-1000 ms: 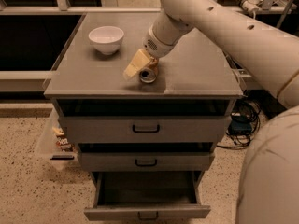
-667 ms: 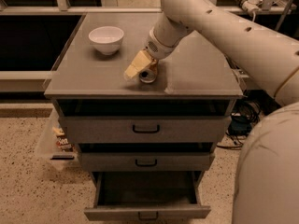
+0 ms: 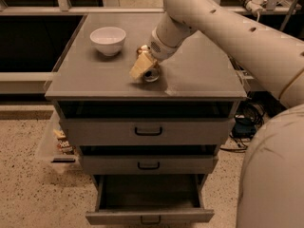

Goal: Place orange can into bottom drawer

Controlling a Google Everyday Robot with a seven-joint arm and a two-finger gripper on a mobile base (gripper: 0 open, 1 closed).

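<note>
The orange can [image 3: 150, 73] is on the grey cabinet top [image 3: 199, 75], near its front middle, with its silver end facing the camera. My gripper [image 3: 144, 68] is down at the can, its pale yellow tip against the can's left side. The far end of the can shows behind the tip. The bottom drawer [image 3: 148, 215] is pulled out and open, and its inside looks empty. A small dark handle shows on its front.
A white bowl [image 3: 108, 40] stands on the cabinet top at the back left of the can. The two wider drawers [image 3: 148, 132] above are closed. A clear bin of small items [image 3: 61, 144] sits on the floor left of the cabinet. Cables lie at right.
</note>
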